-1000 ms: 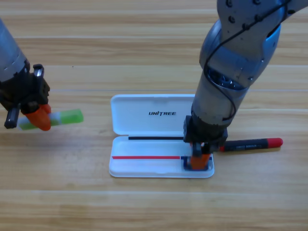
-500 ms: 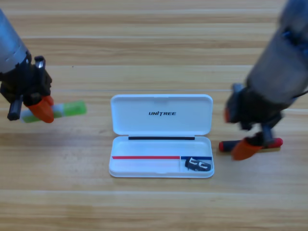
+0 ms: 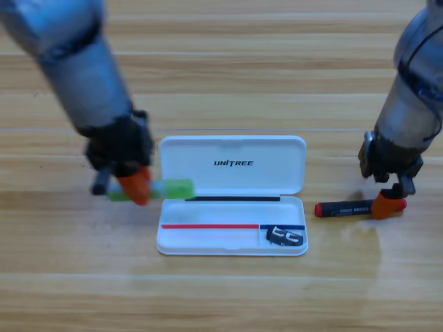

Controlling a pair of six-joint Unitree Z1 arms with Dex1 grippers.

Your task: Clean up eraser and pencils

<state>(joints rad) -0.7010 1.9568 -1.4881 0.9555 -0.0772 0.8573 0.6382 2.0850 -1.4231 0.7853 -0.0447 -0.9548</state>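
My left jaws (image 3: 136, 188) are clenched on the green pencil (image 3: 166, 189), a light, stiff stick gripped near its pale end, its green end reaching over the left edge of the white case (image 3: 232, 195) on the table (image 3: 221, 69). The eraser (image 3: 284, 237) lies in the case's lower right compartment. My right jaws (image 3: 387, 205) stand at the red end of the black pencil (image 3: 356, 207), slim, smooth and likely to roll; I cannot tell whether they grip it.

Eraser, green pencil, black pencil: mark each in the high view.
eraser (image 3: 284, 237): high view, middle of the block, in the case's lower right compartment.
green pencil (image 3: 173, 188): high view, bright green end.
black pencil (image 3: 344, 208): high view, mid-barrel, on the print.
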